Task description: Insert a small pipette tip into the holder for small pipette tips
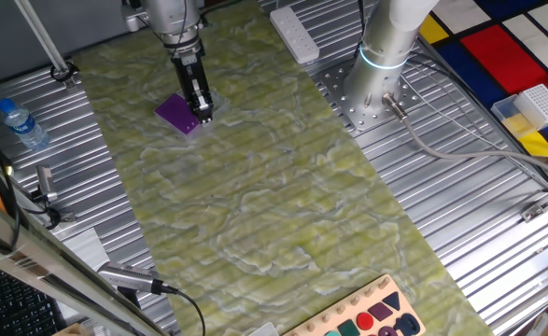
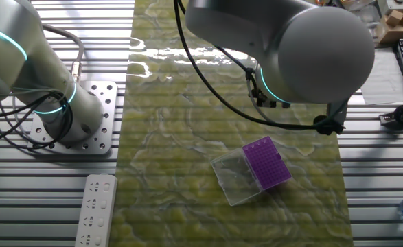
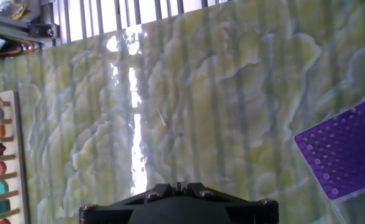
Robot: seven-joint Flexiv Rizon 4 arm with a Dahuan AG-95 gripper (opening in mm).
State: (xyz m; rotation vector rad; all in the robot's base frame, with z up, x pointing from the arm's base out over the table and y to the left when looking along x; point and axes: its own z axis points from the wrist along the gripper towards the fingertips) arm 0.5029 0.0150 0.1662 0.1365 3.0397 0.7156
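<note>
Holder for small pipette tips (image 2: 268, 163): flat purple square box with a fine grid of holes on top, lying on the green marbled mat (image 1: 283, 205) that covers the counter. A clear plastic cover piece (image 2: 237, 178) lies open beside it, touching one edge.

A thin pale sliver (image 3: 162, 117) shows on the mat in the hand view, well apart from the holder. Possibly a small pipette tip; too small to be sure.

Hand (image 1: 203, 110): pointing down, its lower end just beside the holder's edge in one fixed view. Fingertips not resolved there; the arm's body hides them in the other fixed view, but the hand view shows the fingers closed together at the bottom of frame. It is clenched; cannot tell whether it carries a tip.

Position: in the hand view the holder sits at the right edge of frame, partly cut off, not under the centre line. My judgement is that the hand stands off to one side of the grid rather than over a hole.

Risks from here:
- Holes are fine and closely packed; a slight lateral offset would land a tip on the web between holes.
- The light box could slide on the mat if pushed from the side.
- The open cover piece could be caught on descent.
</note>
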